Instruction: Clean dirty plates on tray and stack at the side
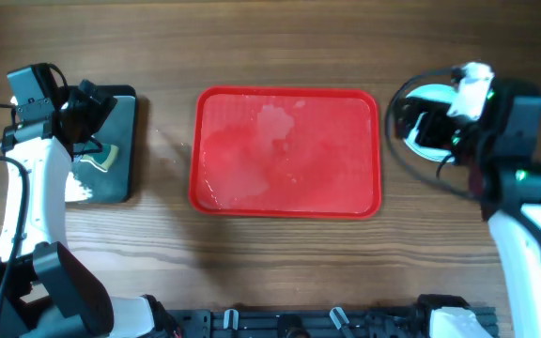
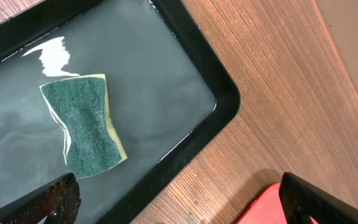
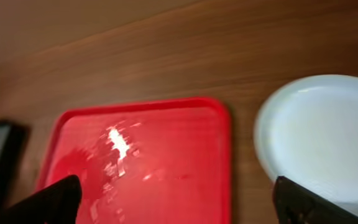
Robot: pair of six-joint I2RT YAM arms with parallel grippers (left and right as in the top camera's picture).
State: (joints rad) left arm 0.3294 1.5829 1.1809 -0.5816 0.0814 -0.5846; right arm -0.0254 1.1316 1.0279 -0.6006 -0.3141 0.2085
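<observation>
The red tray [image 1: 287, 150] lies in the middle of the table with no plates on it; its surface shows wet smears. It also shows in the right wrist view [image 3: 142, 162]. A pale turquoise plate [image 1: 428, 94] lies on the wood right of the tray, mostly under my right arm; it looks whitish in the right wrist view [image 3: 322, 130]. I cannot tell whether other plates lie under it. My right gripper [image 1: 413, 122] [image 3: 179, 205] is open and empty over the tray's right edge, beside the plate. My left gripper [image 1: 87, 108] [image 2: 185, 205] is open and empty over the black tray's edge.
A narrow black tray [image 1: 111, 141] [image 2: 185, 106] holding water stands at the left. A green and yellow sponge [image 1: 101, 155] [image 2: 82, 124] lies in it. Bare wood separates the black tray from the red tray.
</observation>
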